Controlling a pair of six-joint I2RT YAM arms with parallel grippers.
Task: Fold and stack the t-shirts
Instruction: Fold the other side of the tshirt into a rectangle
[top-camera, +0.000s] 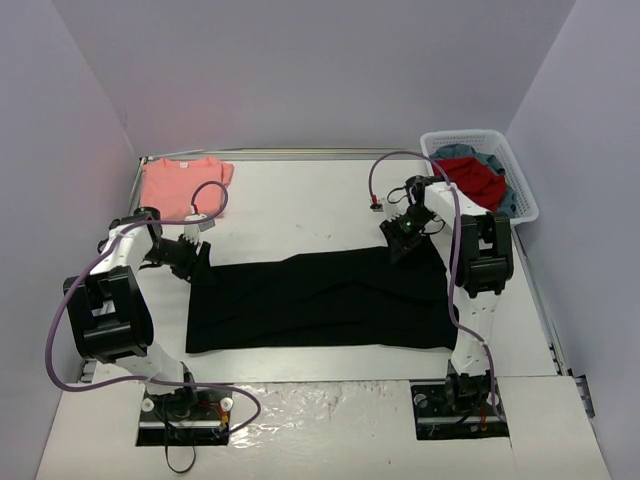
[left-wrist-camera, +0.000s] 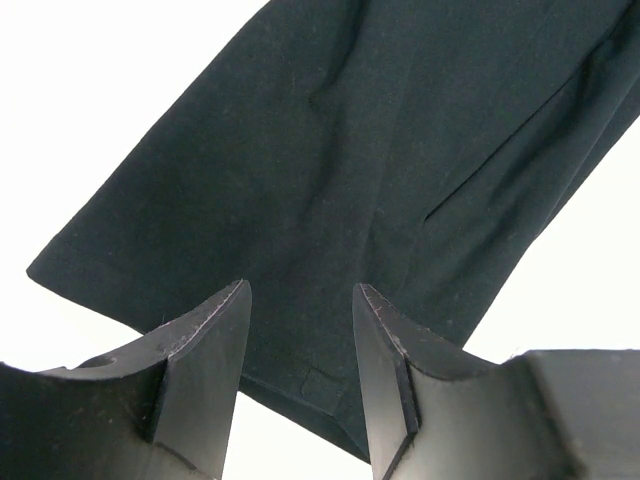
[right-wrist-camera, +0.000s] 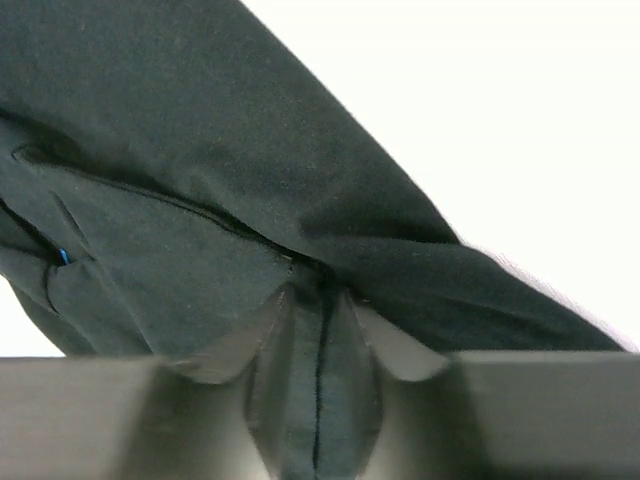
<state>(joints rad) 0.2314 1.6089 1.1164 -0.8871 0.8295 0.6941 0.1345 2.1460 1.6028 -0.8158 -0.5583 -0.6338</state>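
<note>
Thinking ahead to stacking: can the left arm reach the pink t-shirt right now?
Probably yes. The pink t-shirt lies just beyond the left gripper, with nothing between them, and its jaws stand open over the black t-shirt.

Black t-shirt (top-camera: 320, 300): soft matt cloth, fine knit, few shallow creases
Salmon-pink t-shirt (top-camera: 182, 186), far left: matt cloth, lightly rumpled
Table (top-camera: 300, 195): smooth white, matt
Basket (top-camera: 462, 134), far right: white plastic lattice, slight sheen
Left gripper (left-wrist-camera: 300, 292) fingers (left-wrist-camera: 205, 350): dark, matt, faintly grained, dust-specked
</note>
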